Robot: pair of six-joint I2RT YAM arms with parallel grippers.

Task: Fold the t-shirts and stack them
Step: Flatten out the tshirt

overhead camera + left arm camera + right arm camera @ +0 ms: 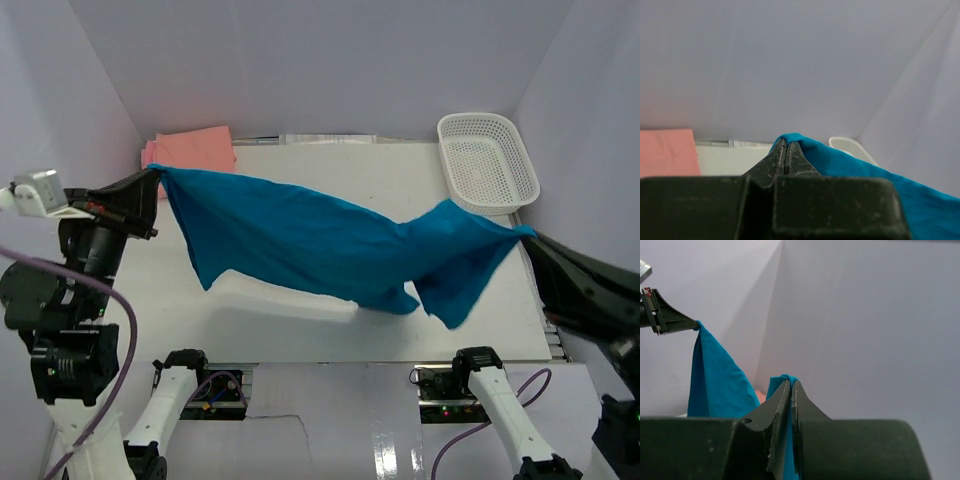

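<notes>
Table (480,330): white top, walled in by pale panels on three sides.

Teal-blue t-shirt (320,240): largest item. It is stretched in the air between both arms, off the table, and spans nearly the full width of the work area. The left end is high near the back-left corner, and the right end sits slightly higher near the right edge. The cloth sags in the middle, with two loose flaps hanging at lower centre and casting a shadow on the table beneath. No neck label can be made out from above.

White mesh basket (476,117): back-right corner of the table, upright, just behind the shirt's right end. Nothing visible inside.

Folded salmon-orange t-shirt (195,148): flat rectangle in the back-left corner. A pink t-shirt (148,153) edge peeks out on its left side, apparently beneath it. Both are just behind the lifted left corner of the teal cloth.

Left gripper (155,172): jaws clamped tight on the shirt's left corner. In the left wrist view, blue fabric (865,170) wraps over the closed tips (786,145).

Right gripper (528,235): also clenched, pinching the right corner. In the right wrist view, cloth (715,375) bunches between and over the tips (790,385).
</notes>
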